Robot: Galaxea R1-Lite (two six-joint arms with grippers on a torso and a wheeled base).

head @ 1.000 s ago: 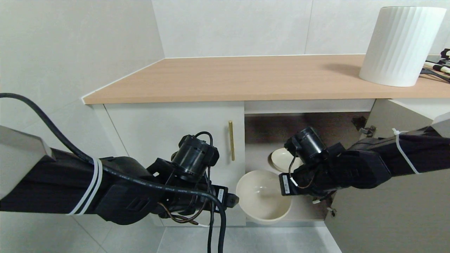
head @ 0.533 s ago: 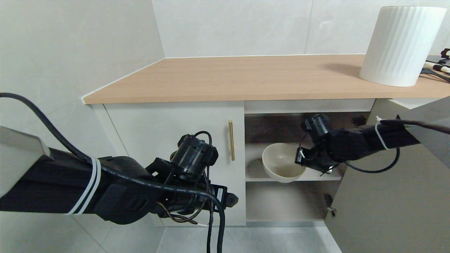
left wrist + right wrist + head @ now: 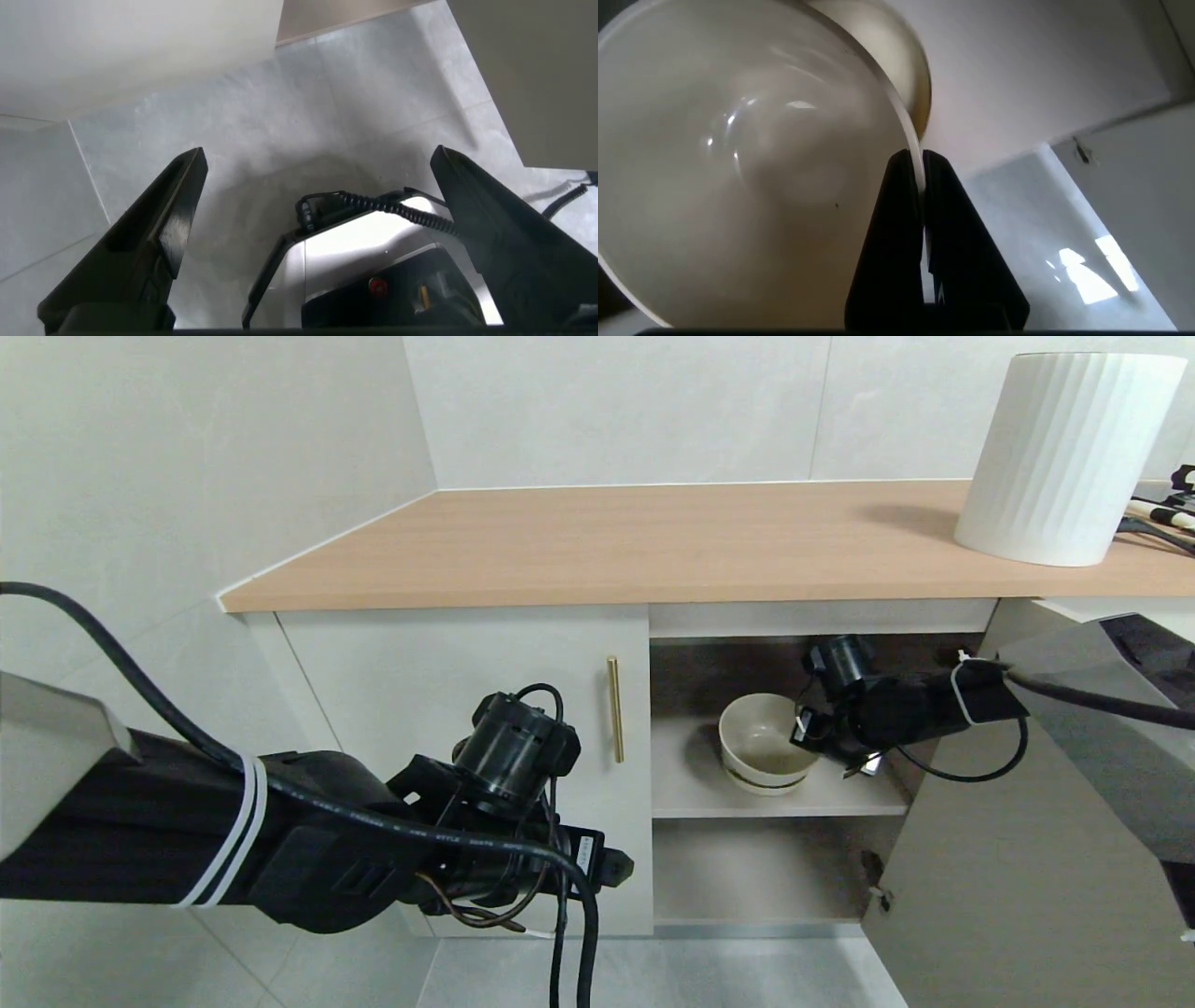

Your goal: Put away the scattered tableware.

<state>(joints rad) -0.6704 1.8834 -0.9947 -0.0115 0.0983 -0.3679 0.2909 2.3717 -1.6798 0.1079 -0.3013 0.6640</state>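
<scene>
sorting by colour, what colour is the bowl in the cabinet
Cream bowl; the head view shows it best.

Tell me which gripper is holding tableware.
The right gripper, clamped on the rim of the cream bowl inside the open cabinet. The left gripper is open and empty, outside it.
</scene>
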